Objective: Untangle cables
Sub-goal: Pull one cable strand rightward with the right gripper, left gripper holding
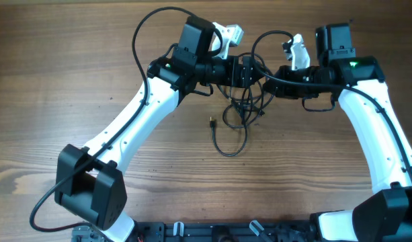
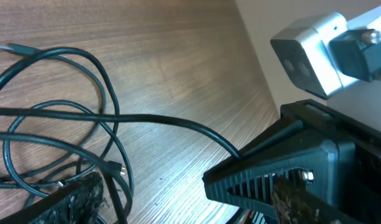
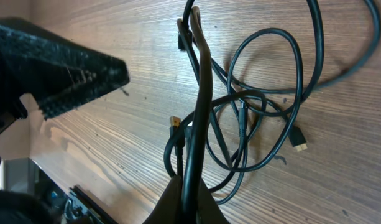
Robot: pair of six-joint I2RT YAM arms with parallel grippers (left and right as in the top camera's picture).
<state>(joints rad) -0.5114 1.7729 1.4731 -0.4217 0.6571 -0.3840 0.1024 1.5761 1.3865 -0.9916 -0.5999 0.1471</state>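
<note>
Cables sat as a loose tangle of thin black loops on the wood surface, at the far centre, just below the point where the two grippers met. Left gripper and right gripper faced each other tip to tip, very close in the overhead view; contact between them could not be told. Right jaws were closed on one cord: in the right wrist view it ran straight up out of the pinched fingers and over the tangle. In the left wrist view a curved cord crossed the frame and ended at the tip of the right finger. Left jaws were open: the pads stood wide apart at the bottom of that view, and nothing was seen gripped between them. The lowest loop lay flat on the surface, nearest the robot's base. Whether the upper loops were lifted clear could not be told. One free plug lay on the surface just left of the tangle. A metal-tipped plug rested on the wood beside the loops in the right wrist view.
</note>
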